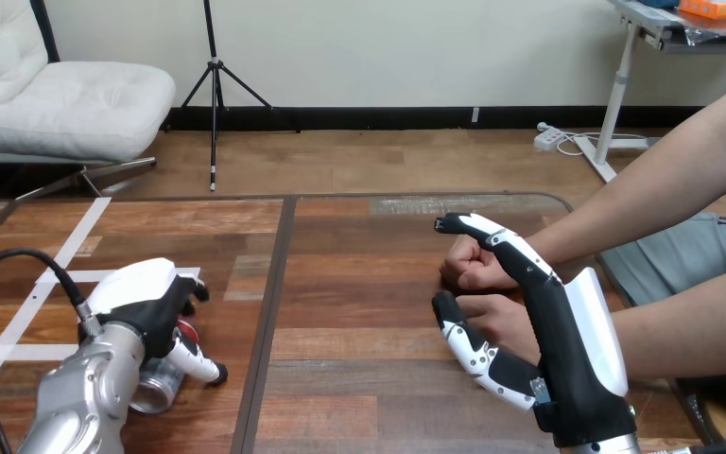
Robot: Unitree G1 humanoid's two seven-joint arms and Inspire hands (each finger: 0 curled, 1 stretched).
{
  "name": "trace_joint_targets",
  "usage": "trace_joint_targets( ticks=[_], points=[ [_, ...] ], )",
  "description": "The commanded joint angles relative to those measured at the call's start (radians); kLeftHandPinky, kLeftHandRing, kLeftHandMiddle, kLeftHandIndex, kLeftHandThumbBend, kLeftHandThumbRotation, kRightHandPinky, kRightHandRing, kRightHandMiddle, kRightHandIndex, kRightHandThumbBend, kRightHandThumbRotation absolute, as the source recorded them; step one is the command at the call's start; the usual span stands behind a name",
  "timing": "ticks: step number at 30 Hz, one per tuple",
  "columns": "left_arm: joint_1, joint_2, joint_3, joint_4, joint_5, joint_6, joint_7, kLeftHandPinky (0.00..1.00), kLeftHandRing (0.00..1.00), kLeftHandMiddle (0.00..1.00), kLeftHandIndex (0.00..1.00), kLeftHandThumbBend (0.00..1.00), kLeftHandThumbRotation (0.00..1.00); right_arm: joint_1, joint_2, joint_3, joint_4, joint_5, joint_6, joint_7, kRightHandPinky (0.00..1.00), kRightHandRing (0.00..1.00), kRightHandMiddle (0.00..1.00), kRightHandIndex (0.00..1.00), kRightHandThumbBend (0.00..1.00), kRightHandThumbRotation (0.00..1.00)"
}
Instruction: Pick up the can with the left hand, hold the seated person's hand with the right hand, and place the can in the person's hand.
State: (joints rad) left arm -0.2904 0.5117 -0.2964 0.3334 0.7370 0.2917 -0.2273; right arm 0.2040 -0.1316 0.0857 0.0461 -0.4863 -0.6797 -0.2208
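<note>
Left forearm (83,402): smooth, rounded silver metal, coming in at the bottom left corner of my head view.
Left hand (142,305): glossy white shell on its back and black underneath. It is half open over the can, with my fingers curled over the top and my thumb along the near side.
Can (158,386): a silvery metal cylinder with some red showing. It lies on its side on the table, under my left palm.
Right hand (556,326): matte black with a long white shell. It stands on edge and is open, fingers straight and thumb spread, gripping nothing.
Person's nearer hand (499,317): loosely curled, sitting between my right thumb and fingers. I cannot tell whether we touch.
Person's farther hand (468,265): a fist resting on the table, just beside my right fingers.
Table (359,284): flat wooden planks in mixed browns, with white tape strips at the left.
</note>
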Motion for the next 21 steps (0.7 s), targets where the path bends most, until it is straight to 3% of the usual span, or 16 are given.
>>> trace_joint_targets(
  ticks=[1, 3, 9, 18, 20, 21],
  points=[
    [-0.025, 0.031, 0.023, -0.021, -0.004, -0.026, 0.041, 0.77, 0.87, 0.9, 0.85, 0.83, 0.13, -0.029, -0.004, 0.008, -0.036, 0.007, -0.002, 0.001, 0.82, 0.85, 0.83, 0.76, 0.35, 0.01],
    [-0.024, 0.033, 0.024, -0.022, -0.007, -0.028, 0.042, 0.83, 0.92, 0.93, 0.88, 0.84, 0.14, -0.029, -0.004, 0.009, -0.036, 0.006, -0.003, 0.002, 0.82, 0.85, 0.84, 0.76, 0.35, 0.01],
    [-0.016, 0.047, 0.038, -0.034, -0.035, -0.049, 0.026, 0.91, 0.96, 0.97, 0.91, 0.85, 0.16, -0.026, -0.001, 0.014, -0.039, 0.017, 0.001, 0.008, 0.83, 0.85, 0.84, 0.77, 0.36, 0.01],
    [-0.009, 0.068, 0.051, -0.052, -0.072, -0.056, 0.005, 0.9, 0.94, 0.96, 0.92, 0.87, 0.19, -0.021, 0.003, 0.019, -0.042, 0.007, 0.013, 0.004, 0.84, 0.86, 0.85, 0.77, 0.35, 0.0],
    [-0.009, 0.071, 0.049, -0.059, -0.07, -0.044, -0.003, 0.87, 0.91, 0.94, 0.92, 0.88, 0.21, -0.019, 0.004, 0.021, -0.042, 0.005, 0.014, 0.002, 0.84, 0.86, 0.85, 0.77, 0.35, 0.0],
    [-0.003, 0.057, 0.039, -0.097, -0.017, 0.038, 0.0, 0.81, 0.89, 0.92, 0.92, 0.88, 0.23, -0.019, 0.006, 0.024, -0.043, 0.01, 0.017, 0.005, 0.84, 0.86, 0.85, 0.77, 0.35, 0.01]
  ],
)
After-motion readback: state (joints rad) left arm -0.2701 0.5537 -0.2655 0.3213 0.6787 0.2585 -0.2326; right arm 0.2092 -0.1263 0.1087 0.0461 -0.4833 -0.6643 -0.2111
